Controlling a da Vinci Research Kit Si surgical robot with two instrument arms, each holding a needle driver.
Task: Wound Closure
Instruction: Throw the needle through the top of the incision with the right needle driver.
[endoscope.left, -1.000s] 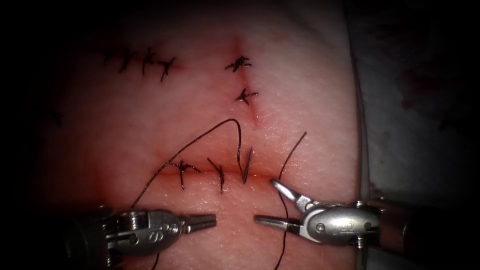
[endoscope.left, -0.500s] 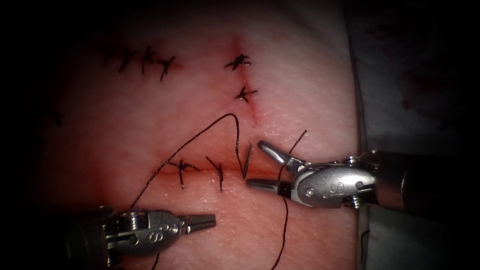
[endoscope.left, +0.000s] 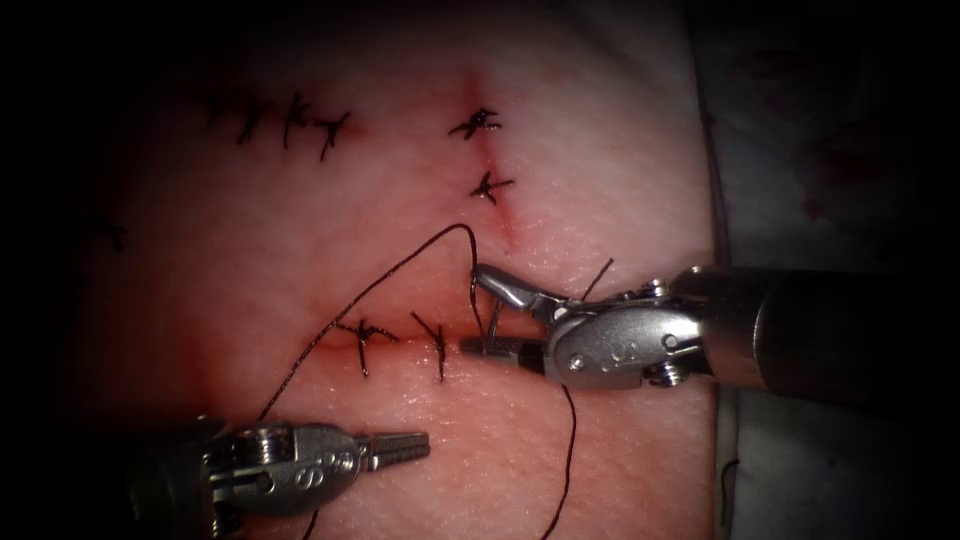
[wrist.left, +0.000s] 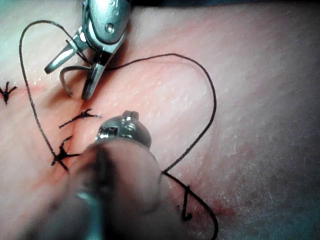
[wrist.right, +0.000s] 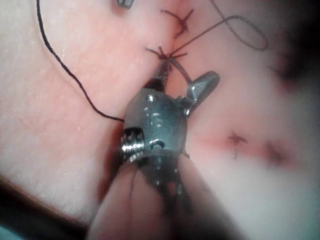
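- The right tool (endoscope.left: 485, 318) sits over the horizontal cut (endoscope.left: 400, 345) in the tissue (endoscope.left: 600, 150), its fingers spread wide to either side of the needle (endoscope.left: 493, 322) and holding nothing.
- The needle stands in the tissue at the cut, just right of the two finished stitches (endoscope.left: 400, 338); in the left wrist view a curved stretch of it (wrist.left: 67, 80) shows between the open fingers.
- My worry: closing on the needle near its tip could blunt it, and a grip set crookedly on the curve could let it spin in the fingers and tear the edge of the cut.
- The lower finger (endoscope.left: 490, 346) lies right against the cut, so it could pinch tissue along with the needle.
- The thread (endoscope.left: 380, 290) arcs from the needle's upper end off to the left, and another run (endoscope.left: 570, 450) drops past the right tool; either could be caught in the closing fingers and frayed.
- The left tool (endoscope.left: 425, 443) rests below the cut, well apart from the needle, its fingers closed together with nothing seen between them. The thread passes near its body (endoscope.left: 290, 465), so a pull could snag there and drag on the stitches.
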